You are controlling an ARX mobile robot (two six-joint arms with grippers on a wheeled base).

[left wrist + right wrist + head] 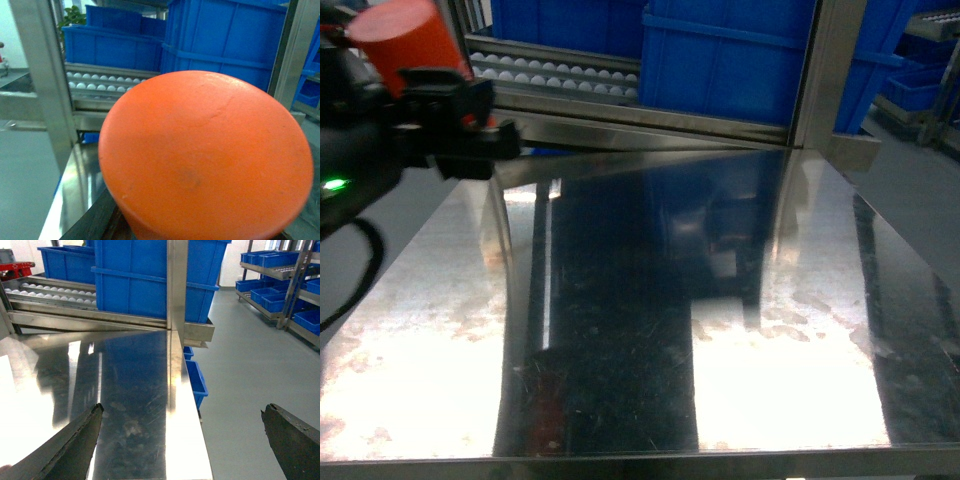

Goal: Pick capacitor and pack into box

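The capacitor [405, 45] is a fat orange cylinder held up at the far left of the head view, above the steel table [620, 330]. My left gripper [445, 115] is shut on it, black fingers clamped round its lower part. In the left wrist view the capacitor's round orange end [205, 155] fills most of the picture and hides the fingertips. My right gripper [182, 410] is open with nothing between its dark fingertips [95, 415], and is held level, pointing forward. The box is out of view.
Blue plastic crates [720, 60] stand on a roller conveyor [550, 75] behind the table, past a steel upright post [825, 70]. Grey floor lies to the right of the table, with a low blue bin [197, 382] beside it and shelves of blue bins [280, 270] further off.
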